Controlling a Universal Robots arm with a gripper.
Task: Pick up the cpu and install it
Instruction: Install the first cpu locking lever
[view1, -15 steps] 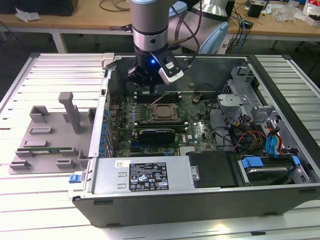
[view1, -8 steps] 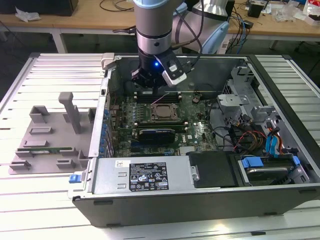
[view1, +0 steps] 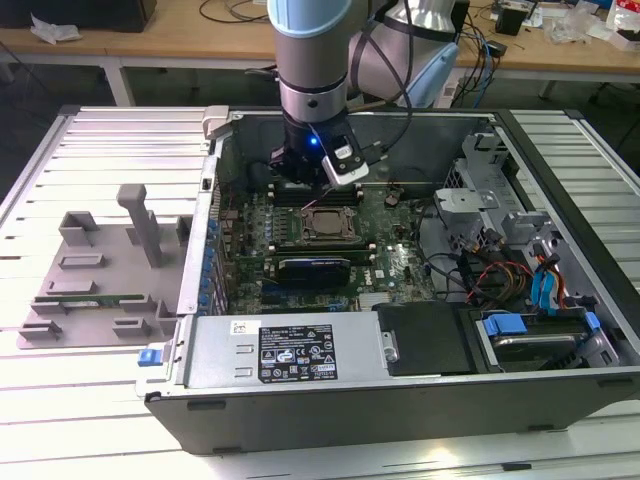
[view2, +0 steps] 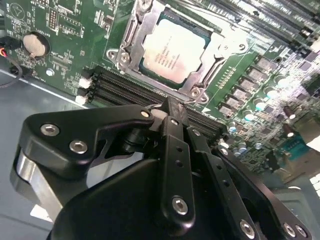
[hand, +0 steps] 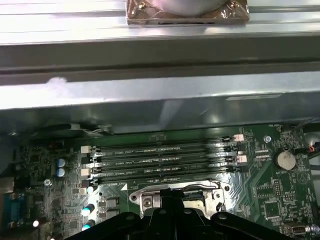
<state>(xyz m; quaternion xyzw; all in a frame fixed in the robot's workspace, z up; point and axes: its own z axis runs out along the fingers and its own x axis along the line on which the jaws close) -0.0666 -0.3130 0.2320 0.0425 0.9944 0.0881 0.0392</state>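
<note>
The cpu (view2: 172, 50), a square chip with a silvery top plate, lies flat in the metal socket frame (view2: 131, 42) on the green motherboard (view2: 65, 37). The exterior view shows the cpu (view1: 325, 225) in the middle of the open computer case (view1: 300, 350). My gripper (view2: 170, 106) hangs above the memory slots (view2: 125, 92) just beside the socket, its black fingers drawn together with nothing between them. In the exterior view the gripper (view1: 302, 183) sits just behind the socket. The first wrist view has the gripper (hand: 175, 207) covering most of the socket frame (hand: 150, 200).
Empty memory slots (hand: 160, 160) run between the socket and the case wall (hand: 160, 110). A round coin battery (view2: 36, 45) sits on the board. Cables and drive cages (view1: 520, 260) crowd the case at the exterior view's right. A grey holder tray (view1: 100, 270) lies outside on the left.
</note>
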